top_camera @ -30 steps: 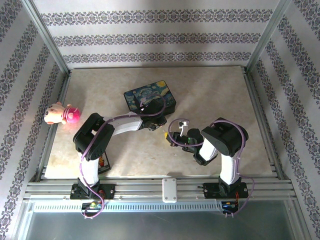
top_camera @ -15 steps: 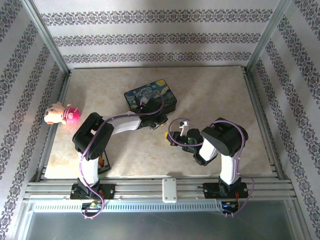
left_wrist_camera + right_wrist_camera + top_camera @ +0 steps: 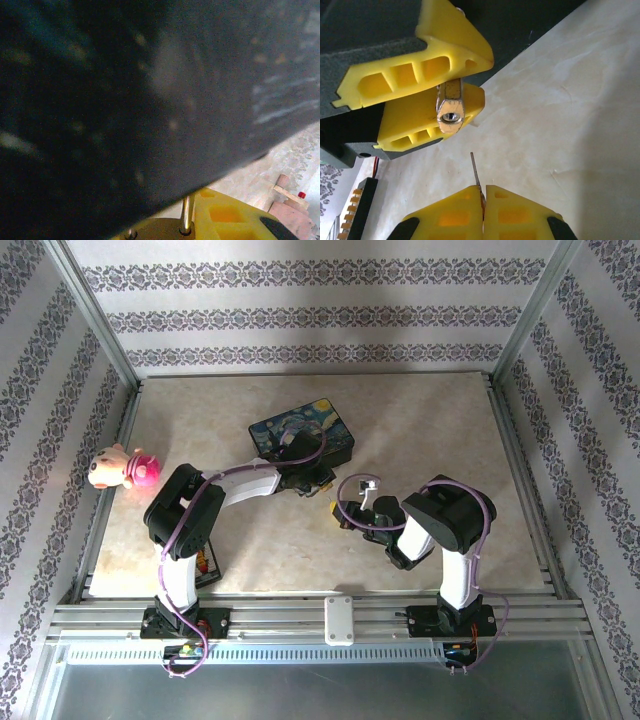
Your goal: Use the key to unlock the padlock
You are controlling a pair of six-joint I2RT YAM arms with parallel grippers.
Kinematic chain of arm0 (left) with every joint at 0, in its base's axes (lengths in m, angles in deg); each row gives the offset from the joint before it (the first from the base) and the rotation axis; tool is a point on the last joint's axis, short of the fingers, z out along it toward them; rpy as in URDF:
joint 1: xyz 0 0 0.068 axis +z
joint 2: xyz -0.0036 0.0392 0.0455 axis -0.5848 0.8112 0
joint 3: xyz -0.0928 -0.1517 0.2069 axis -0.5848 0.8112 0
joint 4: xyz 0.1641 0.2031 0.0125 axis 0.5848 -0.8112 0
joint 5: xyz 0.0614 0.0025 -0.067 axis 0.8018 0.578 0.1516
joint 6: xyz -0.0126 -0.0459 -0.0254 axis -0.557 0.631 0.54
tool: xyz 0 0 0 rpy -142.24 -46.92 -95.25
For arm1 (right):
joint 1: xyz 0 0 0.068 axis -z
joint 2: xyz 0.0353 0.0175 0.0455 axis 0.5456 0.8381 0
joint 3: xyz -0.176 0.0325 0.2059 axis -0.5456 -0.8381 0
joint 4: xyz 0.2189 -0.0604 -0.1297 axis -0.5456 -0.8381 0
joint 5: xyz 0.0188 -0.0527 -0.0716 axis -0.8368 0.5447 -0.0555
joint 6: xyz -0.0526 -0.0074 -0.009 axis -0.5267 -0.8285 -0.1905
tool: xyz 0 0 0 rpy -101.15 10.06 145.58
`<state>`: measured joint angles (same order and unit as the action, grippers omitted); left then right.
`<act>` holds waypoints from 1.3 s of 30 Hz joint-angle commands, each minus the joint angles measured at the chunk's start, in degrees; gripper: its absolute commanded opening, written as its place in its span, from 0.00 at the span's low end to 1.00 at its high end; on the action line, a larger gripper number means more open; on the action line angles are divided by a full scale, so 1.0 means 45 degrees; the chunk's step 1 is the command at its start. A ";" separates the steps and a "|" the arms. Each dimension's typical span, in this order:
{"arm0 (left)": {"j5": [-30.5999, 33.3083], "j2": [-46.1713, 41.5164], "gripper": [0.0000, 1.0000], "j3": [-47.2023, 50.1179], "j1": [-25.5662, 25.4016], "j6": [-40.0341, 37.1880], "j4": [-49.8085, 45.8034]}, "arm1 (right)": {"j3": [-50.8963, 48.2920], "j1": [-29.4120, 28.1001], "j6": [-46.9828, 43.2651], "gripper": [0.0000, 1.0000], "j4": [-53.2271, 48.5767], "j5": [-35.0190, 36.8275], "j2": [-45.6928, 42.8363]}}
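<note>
The small brass padlock is pinched between the yellow fingers of my left gripper, with its keyhole end facing the right wrist camera. In the left wrist view its brass body and thin shackle sit beside one yellow finger, close under the dark starry box. My right gripper is shut on the key. The thin blade points up at the padlock, a short gap below the keyhole. From above, the left gripper and the right gripper meet just in front of the box.
A pink and cream plush toy lies at the table's left edge. A small dark object sits by the left arm's base. Metal frame rails run along the table's near side.
The left gripper with the padlock has edged slightly back towards the box. The right gripper with the key has barely moved.
</note>
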<state>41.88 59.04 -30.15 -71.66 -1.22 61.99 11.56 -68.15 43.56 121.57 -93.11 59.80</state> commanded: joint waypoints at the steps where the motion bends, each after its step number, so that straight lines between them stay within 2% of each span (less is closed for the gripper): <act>1: -0.1685 0.0451 0.07 -0.0069 -0.0015 0.0994 -0.0588 | 0.0102 0.0077 0.0648 0.00 0.0003 0.0398 -0.0147; 11: -0.1729 0.0552 0.07 -0.0146 0.0004 0.1036 -0.0657 | -0.0001 0.0261 0.0847 0.00 0.0003 0.0169 -0.0848; 39: -0.1862 0.0567 0.07 -0.0001 0.0017 0.1171 -0.0302 | -0.0141 0.0397 0.0745 0.00 0.0003 0.0463 -0.1200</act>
<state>40.79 59.15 -30.56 -71.60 -0.34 61.90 11.01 -66.91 47.12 120.26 -91.65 54.86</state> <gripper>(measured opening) 0.291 0.041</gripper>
